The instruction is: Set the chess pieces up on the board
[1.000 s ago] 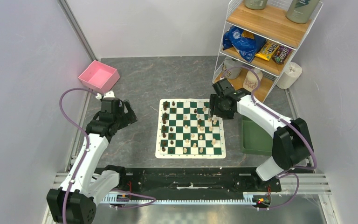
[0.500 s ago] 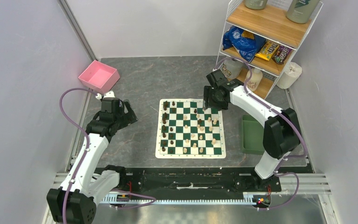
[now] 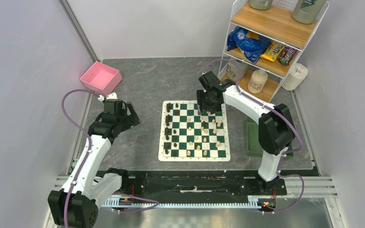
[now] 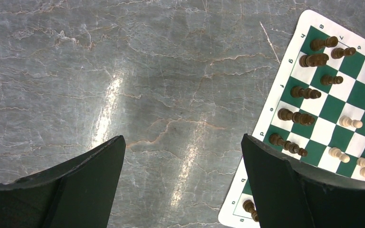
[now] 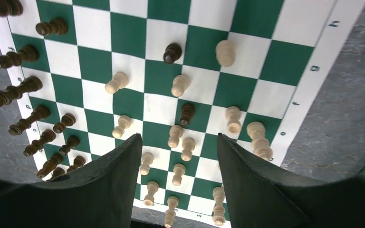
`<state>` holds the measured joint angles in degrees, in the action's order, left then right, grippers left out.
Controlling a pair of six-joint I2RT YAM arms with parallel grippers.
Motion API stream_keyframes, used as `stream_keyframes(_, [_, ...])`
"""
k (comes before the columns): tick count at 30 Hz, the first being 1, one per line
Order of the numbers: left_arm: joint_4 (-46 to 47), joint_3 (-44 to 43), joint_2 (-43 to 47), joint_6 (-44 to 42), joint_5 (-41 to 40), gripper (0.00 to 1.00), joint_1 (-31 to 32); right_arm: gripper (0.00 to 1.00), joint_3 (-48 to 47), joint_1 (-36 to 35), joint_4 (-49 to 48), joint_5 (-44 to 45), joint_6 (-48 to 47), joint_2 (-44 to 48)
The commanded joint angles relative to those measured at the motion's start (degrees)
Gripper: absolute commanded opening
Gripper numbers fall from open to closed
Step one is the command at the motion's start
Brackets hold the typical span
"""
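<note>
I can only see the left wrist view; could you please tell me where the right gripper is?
Observer: The right gripper hangs over the far edge of the board, right of its middle.
Operator: Thank you. Is it holding a piece?
Observer: No. Its wrist view shows the jaws open and empty, with pale pieces standing on the squares below.
Operator: And what lies to the right of the board?
Observer: A green tray sits there, partly hidden by the right arm.
</note>
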<state>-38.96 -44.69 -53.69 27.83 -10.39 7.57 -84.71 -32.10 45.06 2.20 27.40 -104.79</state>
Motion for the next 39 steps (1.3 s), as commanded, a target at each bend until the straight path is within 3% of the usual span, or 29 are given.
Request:
stream_keyframes(1, [-0.36,-1.30,1.70,-1.27,-1.79,0.99,-0.01,0.66,-3.47,-1.92,0.65,-1.15,-3.11,-1.35])
stream_keyframes(12, [-0.77,-1.29,2.38,-1.23,-2.65,0.99,-0.01,0.67,-2.17,-6.91,4.56,-2.02,-3.72,2.49])
stream_keyframes(22, [-0.64,-1.28,1.86,-1.13,-2.37,0.99,-0.01,0.66,5.14,-15.35,4.46,-0.01,2.04,8.30])
stream_keyframes(33, [-0.59,-1.54,0.93,-1.26,-2.37,0.99,-0.01,0.66,14.39,-15.37,4.27,11.19,9.64,18.27])
stream_keyframes(39, [-0.51,-1.63,0.35,-1.27,-1.71,0.99,-0.01,0.65,13.88,-12.83,6.95,15.22,9.88,18.10])
